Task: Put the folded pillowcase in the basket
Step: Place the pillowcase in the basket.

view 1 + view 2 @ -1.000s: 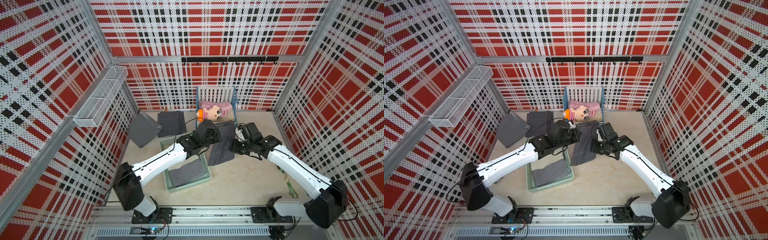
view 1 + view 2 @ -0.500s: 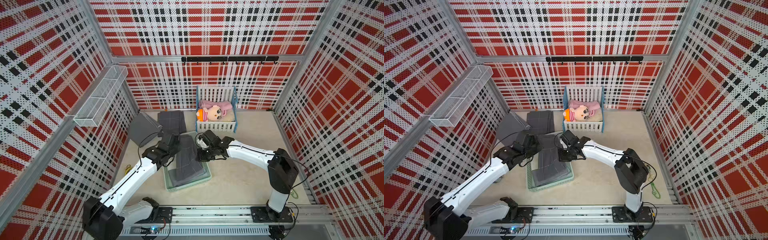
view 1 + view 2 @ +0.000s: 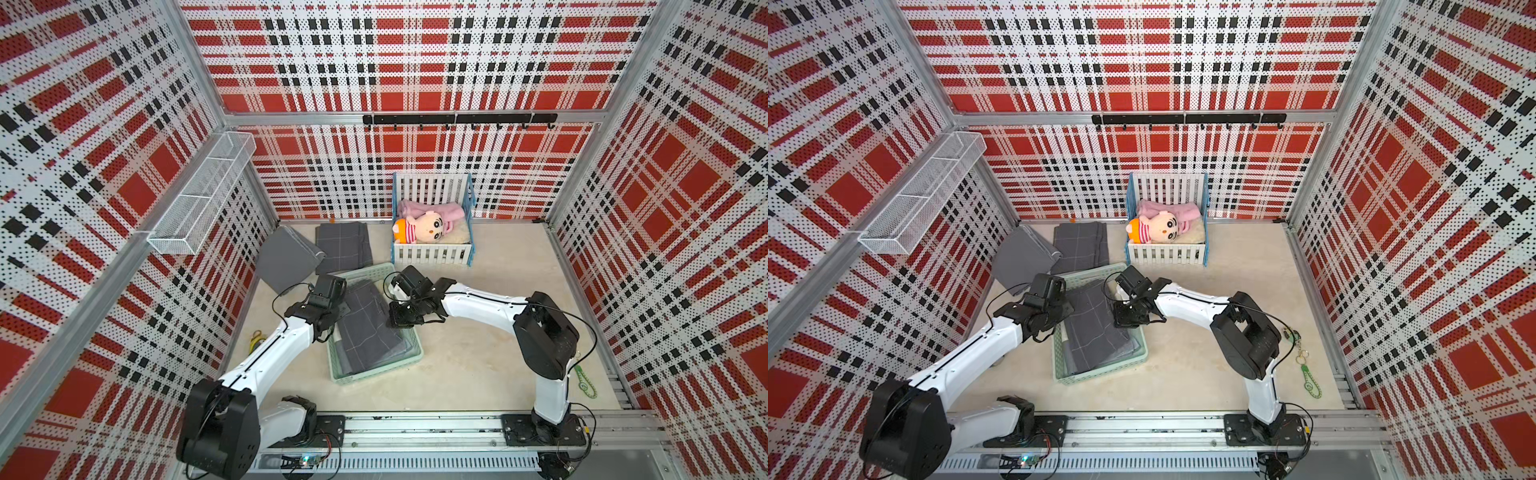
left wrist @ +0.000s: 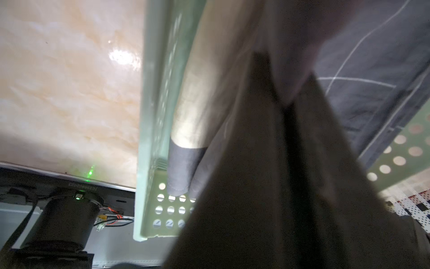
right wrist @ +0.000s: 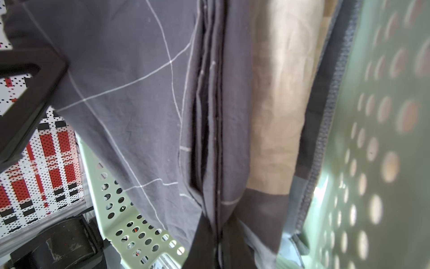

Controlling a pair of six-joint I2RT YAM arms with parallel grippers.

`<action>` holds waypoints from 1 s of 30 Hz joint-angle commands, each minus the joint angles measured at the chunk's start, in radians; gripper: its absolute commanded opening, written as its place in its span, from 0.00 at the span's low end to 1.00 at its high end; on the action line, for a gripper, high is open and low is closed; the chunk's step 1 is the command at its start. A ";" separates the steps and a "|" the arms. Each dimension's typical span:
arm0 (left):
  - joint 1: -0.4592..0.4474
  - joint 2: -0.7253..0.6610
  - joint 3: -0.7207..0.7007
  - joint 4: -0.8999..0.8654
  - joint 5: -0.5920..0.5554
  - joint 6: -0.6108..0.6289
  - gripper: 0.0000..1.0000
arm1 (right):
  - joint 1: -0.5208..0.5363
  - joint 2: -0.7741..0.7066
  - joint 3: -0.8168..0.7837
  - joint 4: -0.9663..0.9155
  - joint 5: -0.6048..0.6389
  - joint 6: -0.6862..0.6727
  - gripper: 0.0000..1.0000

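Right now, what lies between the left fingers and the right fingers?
The folded gray pillowcase, held by left fingers and right fingers over the mint-green basket; both top views show it.

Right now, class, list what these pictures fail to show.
- Basket floor: both top views, mostly covered by the folded pillowcase.
- Left pincer tips: top views, under its own wrist; left wrist view, blurred dark.
- Green keyring: top views, too small to read.

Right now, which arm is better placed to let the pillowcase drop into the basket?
Right, slightly: the right hand pinches the pillowcase inside the basket wall; the left hand grips it at the rim. Both must open.
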 commanded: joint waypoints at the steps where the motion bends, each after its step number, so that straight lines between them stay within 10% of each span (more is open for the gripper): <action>1: 0.005 0.028 0.021 0.057 -0.027 0.052 0.00 | 0.017 -0.010 -0.018 -0.011 0.009 0.001 0.00; 7: 0.001 0.051 -0.006 0.092 -0.049 0.064 0.04 | 0.021 -0.015 -0.039 -0.059 0.033 -0.013 0.10; 10: -0.001 0.062 -0.004 0.076 -0.032 0.056 0.37 | 0.021 -0.035 -0.054 -0.068 0.045 -0.025 0.30; 18: -0.013 -0.134 0.119 -0.086 -0.100 0.025 0.68 | 0.022 -0.166 0.000 -0.164 0.146 -0.073 0.49; 30: -0.020 -0.132 0.019 -0.292 -0.092 -0.140 0.68 | 0.011 -0.204 0.023 -0.213 0.233 -0.115 0.52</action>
